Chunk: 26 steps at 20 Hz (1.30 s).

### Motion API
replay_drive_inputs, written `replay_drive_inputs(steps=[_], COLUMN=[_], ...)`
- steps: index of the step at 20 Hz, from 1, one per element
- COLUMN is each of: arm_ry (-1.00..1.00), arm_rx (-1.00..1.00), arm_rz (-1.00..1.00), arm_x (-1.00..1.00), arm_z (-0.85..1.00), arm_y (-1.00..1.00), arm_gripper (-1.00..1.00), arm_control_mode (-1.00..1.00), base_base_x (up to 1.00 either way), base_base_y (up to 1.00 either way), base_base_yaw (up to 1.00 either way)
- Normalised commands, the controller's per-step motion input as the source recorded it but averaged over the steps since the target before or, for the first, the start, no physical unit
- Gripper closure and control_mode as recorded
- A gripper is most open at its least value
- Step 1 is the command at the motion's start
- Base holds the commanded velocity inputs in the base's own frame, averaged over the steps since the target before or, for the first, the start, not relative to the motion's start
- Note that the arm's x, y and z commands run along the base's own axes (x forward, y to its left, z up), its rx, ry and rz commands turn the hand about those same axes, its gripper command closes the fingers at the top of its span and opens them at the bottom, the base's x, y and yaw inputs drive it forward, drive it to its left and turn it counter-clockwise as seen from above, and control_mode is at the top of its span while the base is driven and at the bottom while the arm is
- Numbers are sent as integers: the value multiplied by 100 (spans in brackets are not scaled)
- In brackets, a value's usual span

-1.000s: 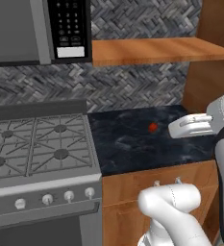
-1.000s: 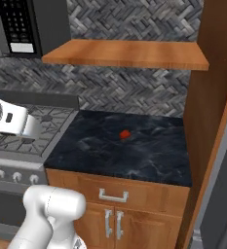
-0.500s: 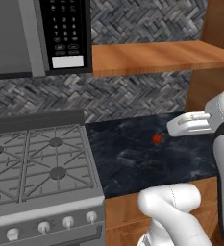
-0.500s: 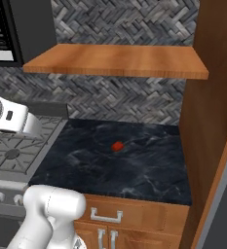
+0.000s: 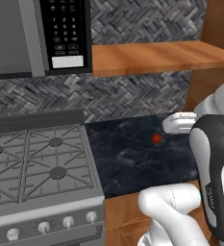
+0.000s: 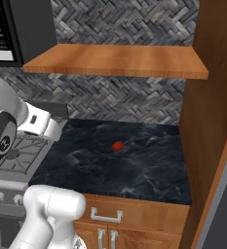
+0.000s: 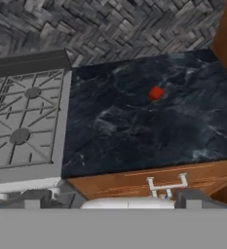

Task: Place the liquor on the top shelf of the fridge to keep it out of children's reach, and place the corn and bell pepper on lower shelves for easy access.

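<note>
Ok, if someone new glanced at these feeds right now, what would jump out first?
The small red bell pepper sitting alone on the dark marble counter, apart from everything else. To its left is the grey gas stove with the black microwave above it, and a wooden shelf hangs over the counter.

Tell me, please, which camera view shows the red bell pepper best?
The hand view: the bell pepper lies unobstructed on the dark counter. Both base views show it as a small red spot, with the arm nearby.
</note>
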Motion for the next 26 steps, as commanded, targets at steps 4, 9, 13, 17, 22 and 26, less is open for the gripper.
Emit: replay_drive_inputs(steps=[4, 9, 13, 17, 22, 26], arm_ry=[8, 19, 26, 20, 15, 11], arm_rx=[0, 0, 0, 0, 0, 0], arm_rz=[-21, -17, -14, -12, -13, -11], arm_x=[74, 72, 66, 61, 51, 42], arm_z=[-64, -56, -44, -39, -33, -29], arm_y=[-54, -56, -52, -45, -34, -14], arm_gripper=[-100, -100, -100, -100, -100, -100], arm_control_mode=[-100, -100, -100, -100, -100, -100], base_base_x=[0, 0, 0, 0, 0, 0], base_base_y=[0, 0, 0, 0, 0, 0], base_base_yaw=[0, 0, 0, 0, 0, 0])
